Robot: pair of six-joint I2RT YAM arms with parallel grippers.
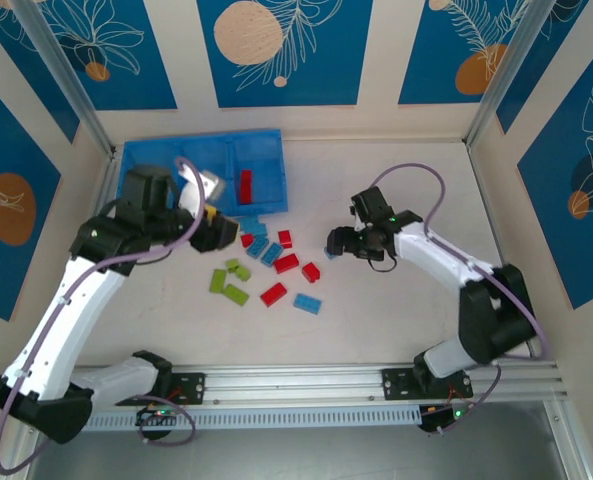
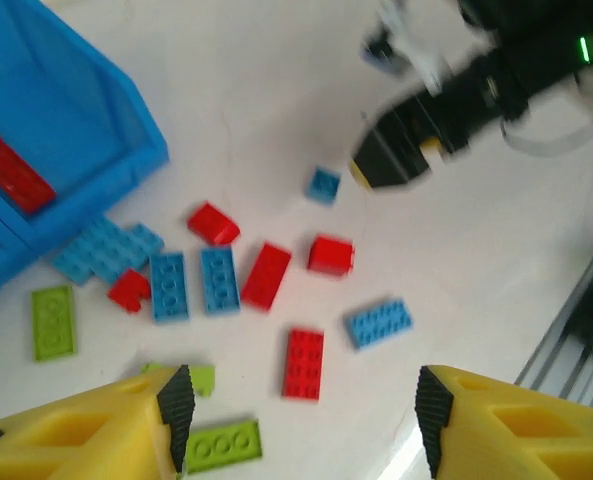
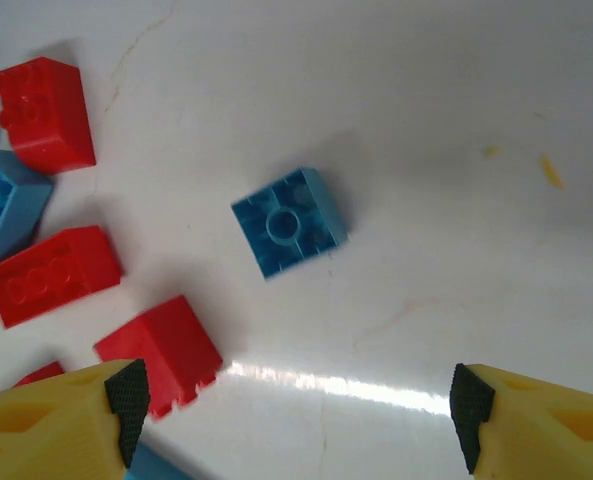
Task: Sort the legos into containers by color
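Opens on the white table (image 1: 396,330), bearing a shallow blue tray (image 1: 201,140) at its far left. Continues with the left arm (image 1: 66,300), reaching up past the tray's near edge and covering part of the tray's left end, and the right arm (image 1: 456,275), bent in from well right of the tray. Shows the left gripper (image 2: 306,400) hanging just off the tray's near right corner, jaws spread wide with nothing between them, above the loose bricks (image 1: 273,293). Shows the right gripper (image 3: 298,400) farther right of the tray, at the outer edge of the scatter, jaws likewise spread and pinching nothing, poised over one small square blue brick (image 3: 289,222) lying flat on the table, apart from both yellow fingers (image 3: 56,420). Finds two red bricks (image 1: 245,185) lying in the tray's right-hand compartment. Finds all the other bricks outside the tray, strewn over the table from its near right corner outward: several blue ones (image 1: 272,253) closest, just beside the tray's wall; red ones (image 1: 286,263) mixed in among and beyond them; lime green ones (image 1: 235,294) off the tray's near side, toward the arm bases; another blue one (image 1: 307,303) among the farthest from the tray.
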